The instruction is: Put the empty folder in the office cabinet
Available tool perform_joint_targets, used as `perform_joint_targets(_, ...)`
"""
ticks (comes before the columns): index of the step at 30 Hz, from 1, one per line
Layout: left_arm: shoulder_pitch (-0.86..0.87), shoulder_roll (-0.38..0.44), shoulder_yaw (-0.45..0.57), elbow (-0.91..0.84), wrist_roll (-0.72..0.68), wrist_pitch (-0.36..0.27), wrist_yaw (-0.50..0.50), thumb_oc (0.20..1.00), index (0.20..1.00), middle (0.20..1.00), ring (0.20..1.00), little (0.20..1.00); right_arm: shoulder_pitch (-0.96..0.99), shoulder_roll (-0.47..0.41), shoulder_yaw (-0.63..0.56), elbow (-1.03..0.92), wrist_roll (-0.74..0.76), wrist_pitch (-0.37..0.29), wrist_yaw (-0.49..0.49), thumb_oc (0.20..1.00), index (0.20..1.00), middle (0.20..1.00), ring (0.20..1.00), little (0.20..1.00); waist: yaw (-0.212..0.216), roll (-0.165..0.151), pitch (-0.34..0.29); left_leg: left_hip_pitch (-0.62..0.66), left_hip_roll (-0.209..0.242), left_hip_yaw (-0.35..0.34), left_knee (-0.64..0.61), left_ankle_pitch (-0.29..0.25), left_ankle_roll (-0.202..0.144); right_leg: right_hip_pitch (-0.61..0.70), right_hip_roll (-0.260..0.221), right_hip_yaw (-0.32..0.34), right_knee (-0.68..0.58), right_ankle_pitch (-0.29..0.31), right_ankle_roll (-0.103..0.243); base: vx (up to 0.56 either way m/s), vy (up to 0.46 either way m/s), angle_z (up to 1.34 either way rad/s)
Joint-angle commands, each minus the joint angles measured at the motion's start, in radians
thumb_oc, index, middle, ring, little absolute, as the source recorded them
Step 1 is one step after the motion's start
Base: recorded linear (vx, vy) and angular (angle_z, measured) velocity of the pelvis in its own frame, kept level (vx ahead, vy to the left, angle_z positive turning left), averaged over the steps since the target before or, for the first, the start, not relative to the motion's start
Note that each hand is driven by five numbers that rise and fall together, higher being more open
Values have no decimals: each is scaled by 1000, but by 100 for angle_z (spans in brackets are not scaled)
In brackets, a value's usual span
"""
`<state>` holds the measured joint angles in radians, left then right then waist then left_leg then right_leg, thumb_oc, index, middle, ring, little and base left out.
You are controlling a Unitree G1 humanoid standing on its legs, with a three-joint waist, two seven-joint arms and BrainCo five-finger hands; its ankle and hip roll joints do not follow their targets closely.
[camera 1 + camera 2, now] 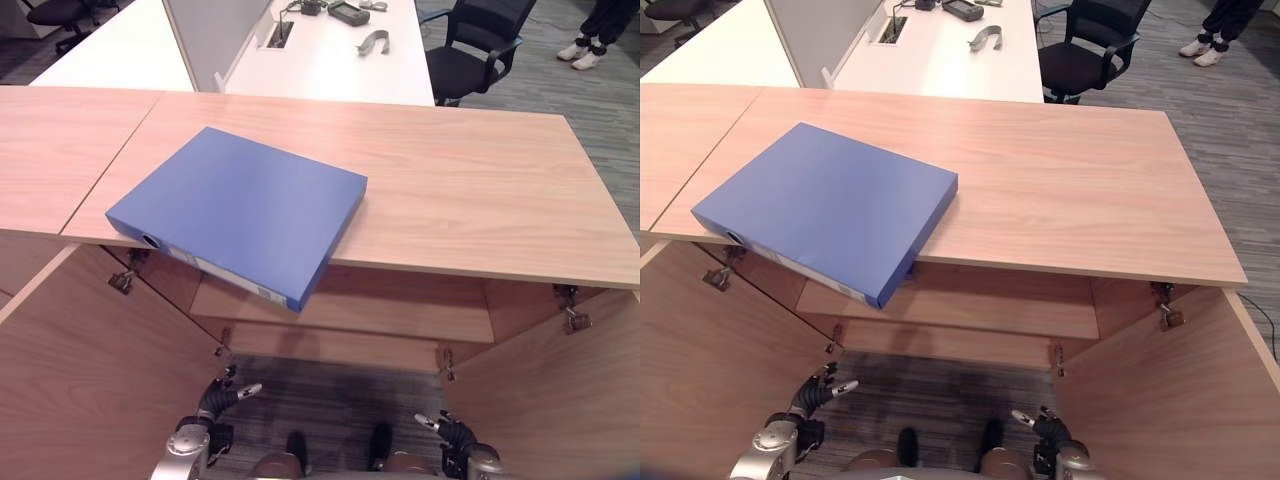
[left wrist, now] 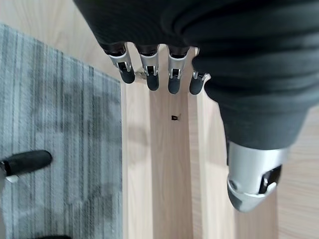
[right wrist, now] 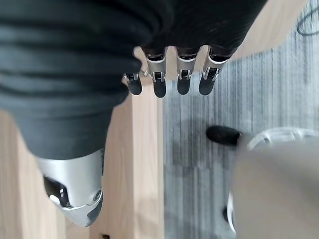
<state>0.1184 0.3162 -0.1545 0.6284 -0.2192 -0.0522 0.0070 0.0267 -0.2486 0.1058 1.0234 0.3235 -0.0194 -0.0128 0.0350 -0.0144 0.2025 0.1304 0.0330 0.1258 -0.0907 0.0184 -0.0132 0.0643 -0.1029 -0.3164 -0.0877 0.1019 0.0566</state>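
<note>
Blue folder (image 1: 240, 207), stiff, likely light, spine corner overhanging the cabinet top (image 1: 470, 190): we'd pinch that overhang; left hand (image 1: 215, 400) and right hand (image 1: 447, 430) relaxed, empty.

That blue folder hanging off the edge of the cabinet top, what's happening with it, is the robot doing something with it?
Nothing is handling it right now. The blue folder lies flat on the wooden cabinet top, one corner jutting over the front edge. Below it both cabinet doors stand open, showing a shelf inside. The robot's left hand and right hand hang low in front of the cabinet, fingers relaxed and holding nothing. The folder has not yet been picked up or put inside.
</note>
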Motion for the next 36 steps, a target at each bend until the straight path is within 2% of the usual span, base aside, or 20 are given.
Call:
perform_joint_targets(1,-44,9,11,-19,1,-39,-9,1000,1000,1000,1000,1000,-19,-18,-5,30,-20,-13,-5,1000,1000,1000,1000,1000,10,-3,-11,17,17,15,3,-60,-43,31,-56,-3,67,-86,110,0,0,0)
perform_joint_targets(16,-45,12,19,-42,16,-40,-1,1000,1000,1000,1000,1000,-5,-3,0,33,-15,-14,-5,1000,1000,1000,1000,1000,12,-7,-24,20,13,-22,3,-67,-46,58,-51,25,25,-83,101,4,2,5)
perform_joint_targets(27,-18,14,39,-40,3,-40,0,1000,1000,1000,1000,1000,-28,1,-6,48,-11,-9,-3,1000,1000,1000,1000,1000,34,-13,-20,22,17,12,3,-67,-42,50,-67,-2,39,-66,117,-4,14,-6)
perform_joint_targets(29,-17,14,33,-40,2,-38,-4,1000,1000,1000,1000,1000,-31,2,-13,44,-4,-9,-4,1000,1000,1000,1000,1000,32,-10,-14,21,15,12,3,-67,-38,36,-74,-6,75,-73,119,-50,65,0)
perform_joint_targets(30,-24,18,29,-38,1,-34,-2,1000,1000,1000,1000,1000,-40,2,-20,37,2,-10,-6,1000,1000,1000,1000,1000,31,-1,2,14,17,14,3,-65,-28,-14,-85,-7,166,-85,129,-85,60,0)
perform_joint_targets(31,-25,17,29,-38,1,-34,-2,1000,1000,1000,1000,1000,-41,1,-20,37,2,-9,-6,1000,1000,1000,1000,1000,32,-1,2,12,16,15,3,-65,-27,-20,-87,-5,174,-88,130,-122,65,-6)
perform_joint_targets(33,-33,24,23,-55,-3,-34,0,1000,1000,1000,1000,1000,-55,3,-21,26,7,-10,-5,1000,1000,1000,1000,1000,27,12,30,9,21,21,3,-62,-14,-96,-119,-11,322,-76,165,-104,54,-6)
perform_joint_targets(34,-33,24,23,-55,-3,-34,0,1000,1000,1000,1000,1000,-55,3,-21,26,7,-10,-5,1000,1000,1000,1000,1000,27,11,29,8,20,22,3,-62,-13,-99,-120,-10,324,-77,165,-157,62,-5)
perform_joint_targets(35,-44,29,18,-60,-3,-31,2,1000,1000,1000,1000,1000,-72,10,-23,20,12,-8,-4,1000,1000,1000,1000,1000,22,33,47,4,33,26,3,-51,-3,-140,-127,-11,451,-72,202,-111,28,-5)
perform_joint_targets(36,-48,31,17,-55,2,-29,0,1000,1000,1000,1000,1000,-74,12,-21,18,8,-6,-2,1000,1000,1000,1000,1000,24,36,44,-1,30,28,3,-46,0,-140,-126,-1,486,-84,204,-119,14,3)
